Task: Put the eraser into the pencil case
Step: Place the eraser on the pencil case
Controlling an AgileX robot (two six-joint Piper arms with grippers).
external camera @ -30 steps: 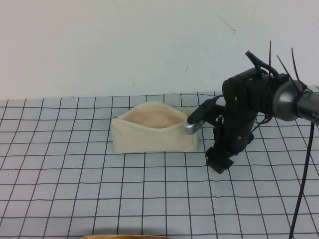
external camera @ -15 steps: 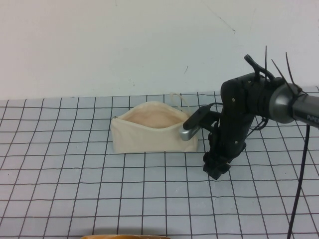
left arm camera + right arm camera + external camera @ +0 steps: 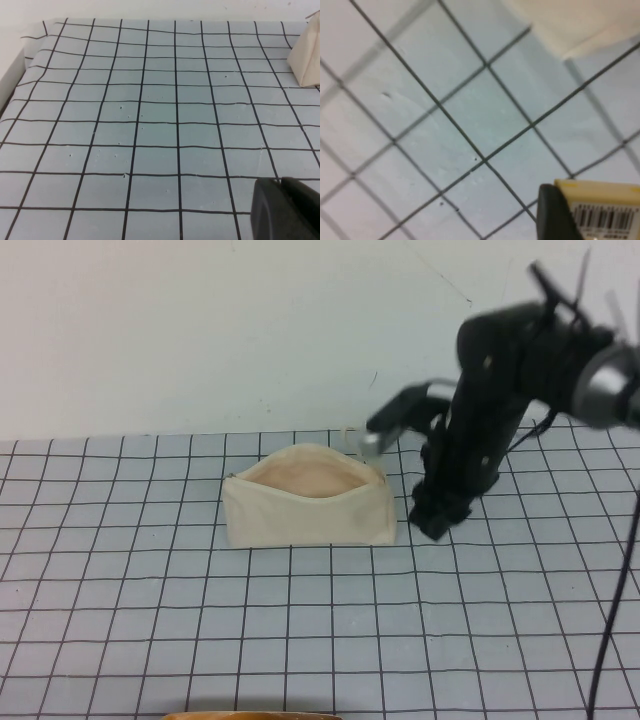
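Observation:
The pencil case (image 3: 308, 505) is a cream fabric pouch standing open on the grid mat, its peach lining showing. Its corner also shows in the left wrist view (image 3: 307, 60) and the right wrist view (image 3: 575, 22). My right gripper (image 3: 440, 518) hangs above the mat just right of the pouch's right end. In the right wrist view it is shut on the eraser (image 3: 605, 207), a tan block with a barcode label, against a dark finger (image 3: 552, 215). The eraser is hidden in the high view. My left gripper (image 3: 285, 210) is shut and empty, low over the mat, far from the pouch.
The table is covered by a pale grid mat (image 3: 150, 590) with a white wall behind it. The pouch's thin cream pull cord (image 3: 350, 435) lies behind its right end. A tan edge (image 3: 250, 715) shows at the near border of the high view.
My right arm has risen off the mat and moved up and back, in the high view from below the pouch's lower right corner to about level with it.

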